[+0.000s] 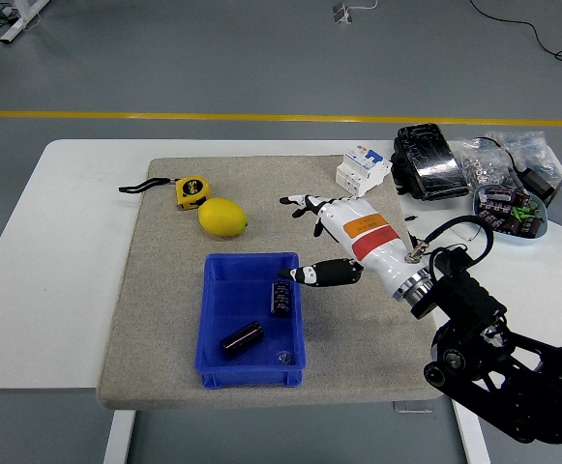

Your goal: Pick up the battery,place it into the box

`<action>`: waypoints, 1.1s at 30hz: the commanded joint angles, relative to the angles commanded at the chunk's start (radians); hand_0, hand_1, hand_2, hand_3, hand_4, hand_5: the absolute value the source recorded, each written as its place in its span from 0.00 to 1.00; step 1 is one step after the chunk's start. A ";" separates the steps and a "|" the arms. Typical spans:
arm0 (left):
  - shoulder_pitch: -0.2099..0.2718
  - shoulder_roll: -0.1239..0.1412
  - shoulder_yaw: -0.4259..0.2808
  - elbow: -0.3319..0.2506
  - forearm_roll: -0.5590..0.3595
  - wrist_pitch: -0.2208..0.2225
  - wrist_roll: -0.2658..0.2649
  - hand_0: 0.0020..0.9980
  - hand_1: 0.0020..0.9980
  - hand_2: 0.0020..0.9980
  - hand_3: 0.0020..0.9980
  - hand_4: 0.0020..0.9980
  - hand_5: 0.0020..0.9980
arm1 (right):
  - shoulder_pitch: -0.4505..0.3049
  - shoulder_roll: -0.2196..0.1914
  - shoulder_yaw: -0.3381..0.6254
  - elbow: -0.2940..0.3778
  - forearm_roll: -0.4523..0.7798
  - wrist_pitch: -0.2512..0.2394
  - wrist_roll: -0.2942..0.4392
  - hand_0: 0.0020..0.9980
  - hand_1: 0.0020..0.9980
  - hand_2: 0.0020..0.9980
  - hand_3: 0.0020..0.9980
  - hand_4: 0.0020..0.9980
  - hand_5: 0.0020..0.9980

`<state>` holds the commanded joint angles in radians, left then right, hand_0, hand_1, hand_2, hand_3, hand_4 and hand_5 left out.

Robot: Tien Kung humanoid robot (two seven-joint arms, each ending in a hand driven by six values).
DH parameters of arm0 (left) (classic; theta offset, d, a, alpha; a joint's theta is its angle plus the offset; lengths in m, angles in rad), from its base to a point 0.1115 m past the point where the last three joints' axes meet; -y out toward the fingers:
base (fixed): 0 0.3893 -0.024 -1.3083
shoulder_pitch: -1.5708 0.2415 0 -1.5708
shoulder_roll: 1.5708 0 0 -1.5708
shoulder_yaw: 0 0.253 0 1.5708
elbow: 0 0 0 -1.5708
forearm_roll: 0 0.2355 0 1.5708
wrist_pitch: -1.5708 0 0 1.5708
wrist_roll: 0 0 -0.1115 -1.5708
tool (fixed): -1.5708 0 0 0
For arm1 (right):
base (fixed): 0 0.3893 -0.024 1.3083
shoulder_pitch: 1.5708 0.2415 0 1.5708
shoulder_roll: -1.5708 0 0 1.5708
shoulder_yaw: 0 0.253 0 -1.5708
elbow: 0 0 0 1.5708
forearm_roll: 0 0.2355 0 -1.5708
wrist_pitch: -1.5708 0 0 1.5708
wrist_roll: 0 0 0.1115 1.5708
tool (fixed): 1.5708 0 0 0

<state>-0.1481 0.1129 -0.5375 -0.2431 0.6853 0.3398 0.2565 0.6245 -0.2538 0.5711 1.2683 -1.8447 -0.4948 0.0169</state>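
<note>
The battery (242,339) lies in the blue box (224,271). The right hand (331,240) is spread wide beside it, holding nothing.

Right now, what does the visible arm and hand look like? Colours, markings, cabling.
Only the right arm shows. The right hand has a white shell with black finger segments and an orange label above a red band. A silver ring joins it to a bulky black arm; a black cable loops at the wrist.

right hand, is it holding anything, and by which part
Nothing. The right hand is open, and the battery lies loose in the blue box.
</note>
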 joint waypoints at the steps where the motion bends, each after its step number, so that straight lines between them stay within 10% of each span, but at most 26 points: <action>1: 0.000 0.000 0.000 0.000 0.000 0.000 0.000 0.56 0.54 0.59 0.57 0.64 0.57 | -0.006 -0.007 0.016 -0.003 0.018 -0.002 0.003 0.30 0.41 0.66 0.82 1.00 0.53; 14: -0.001 -0.007 -0.003 0.000 0.006 -0.002 0.001 0.57 0.55 0.59 0.57 0.63 0.58 | -0.148 -0.085 0.244 0.018 0.497 0.001 0.144 0.30 0.41 0.65 0.81 1.00 0.53; 15: -0.001 -0.007 -0.003 0.000 0.007 -0.001 0.001 0.57 0.55 0.59 0.57 0.63 0.58 | -0.161 -0.087 0.256 0.024 0.543 0.015 0.158 0.56 0.60 0.78 0.84 1.00 0.54; 20: -0.004 -0.007 -0.008 -0.001 0.016 -0.002 0.004 0.57 0.55 0.59 0.57 0.63 0.58 | -0.228 -0.084 0.307 0.058 0.751 0.094 0.220 0.56 0.60 0.78 0.84 1.00 0.54; 21: -0.005 -0.007 -0.008 -0.002 0.020 -0.004 0.005 0.57 0.55 0.59 0.57 0.63 0.58 | -0.244 -0.080 0.319 0.062 0.796 0.107 0.226 0.76 0.69 0.84 0.87 1.00 0.62; 33: -0.018 -0.005 0.002 -0.009 0.035 -0.015 0.007 0.58 0.57 0.59 0.57 0.63 0.57 | -0.363 0.066 0.488 0.005 0.933 0.163 0.244 0.84 0.82 0.86 0.89 1.00 0.82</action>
<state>-0.1659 0.1080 -0.5357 -0.2519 0.7208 0.3250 0.2637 0.2611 -0.1880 1.0587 1.2738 -0.9113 -0.3320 0.2604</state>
